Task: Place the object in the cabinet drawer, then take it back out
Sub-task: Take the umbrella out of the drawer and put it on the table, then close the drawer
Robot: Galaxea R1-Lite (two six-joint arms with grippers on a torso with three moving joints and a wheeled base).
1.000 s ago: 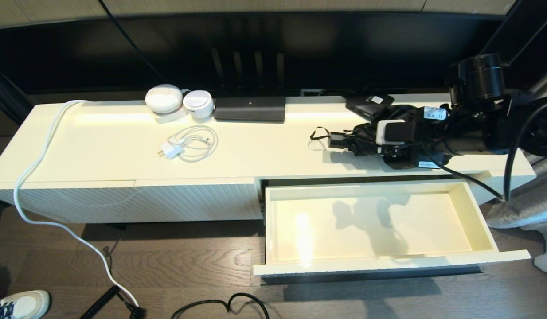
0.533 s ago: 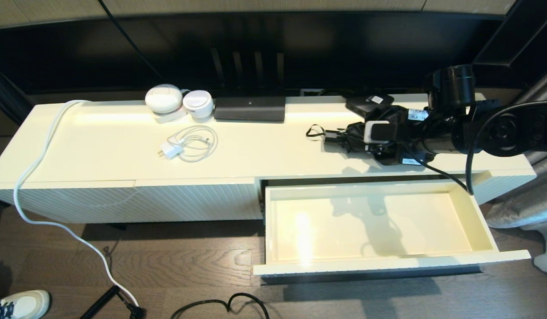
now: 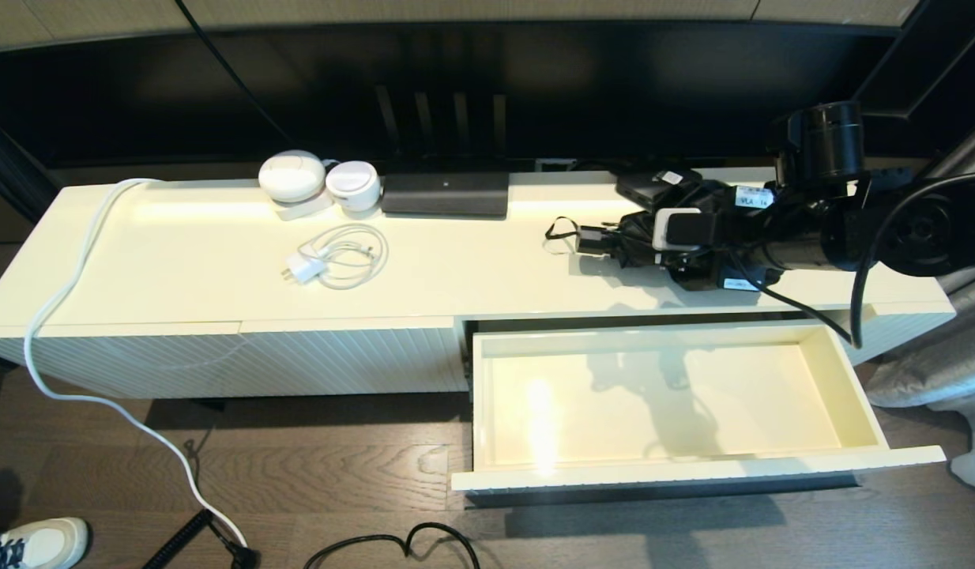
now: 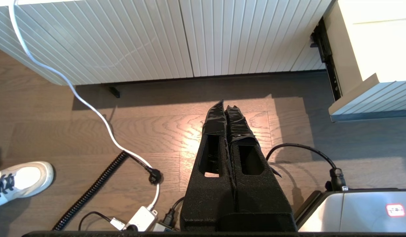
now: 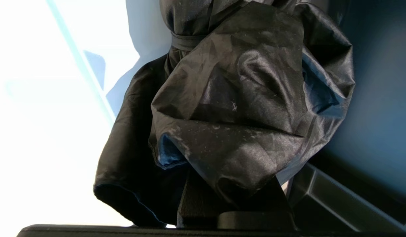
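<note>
The black folding umbrella (image 3: pixel 626 237) lies on the right part of the cream cabinet top (image 3: pixel 472 269), its short handle (image 3: pixel 592 239) and wrist loop (image 3: pixel 560 233) pointing left. My right gripper (image 3: pixel 644 249) reaches in from the right and is shut on its bunched canopy (image 5: pixel 242 98); the fabric drapes over the fingers (image 5: pixel 196 204) and hides their tips. Just in front, the cabinet drawer (image 3: pixel 851 387) stands pulled out with nothing inside. My left gripper (image 4: pixel 225 107) hangs shut and parked low over the wood floor, left of the drawer's corner (image 4: pixel 370 95).
A flat black box with a white label (image 3: pixel 653 186) sits just behind the umbrella. Further left are a black router (image 3: pixel 445 194), two white round devices (image 3: pixel 291 175), and a white charger with coiled cable (image 3: pixel 337 257). Cables (image 3: pixel 393 545) and a shoe (image 3: pixel 41 541) lie on the floor.
My right gripper shifted the umbrella slightly back and left on the cabinet top. In the last half second the arm shifted slightly right and up.
</note>
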